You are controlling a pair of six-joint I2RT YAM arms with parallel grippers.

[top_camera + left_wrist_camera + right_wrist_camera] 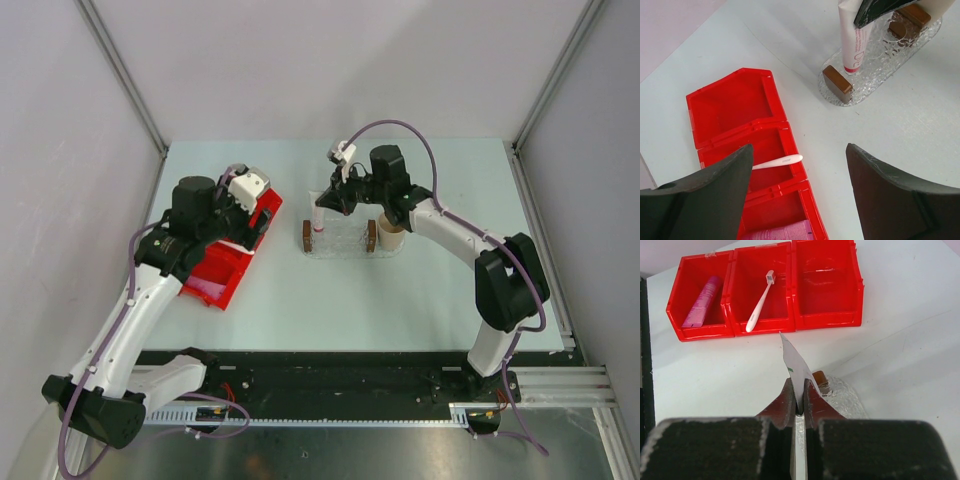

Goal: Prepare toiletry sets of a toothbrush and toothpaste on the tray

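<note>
My right gripper (799,385) is shut on the flat crimped end of the white toothpaste tube (792,360). The tube (852,45) hangs upright with its cap end down over the left part of the clear tray (880,62), beside a brown end block (837,82); whether it touches the tray I cannot tell. The white toothbrush (760,302) lies in the middle compartment of the red bin (827,315). A pink toothpaste tube (702,302) lies in an end compartment. My left gripper (799,150) hovers open above the bin's edge, holding nothing.
A tan paper cup (390,235) stands on the tray's right end. The red bin (225,260) lies at the left of the table, under the left arm. The right arm reaches in from the right side.
</note>
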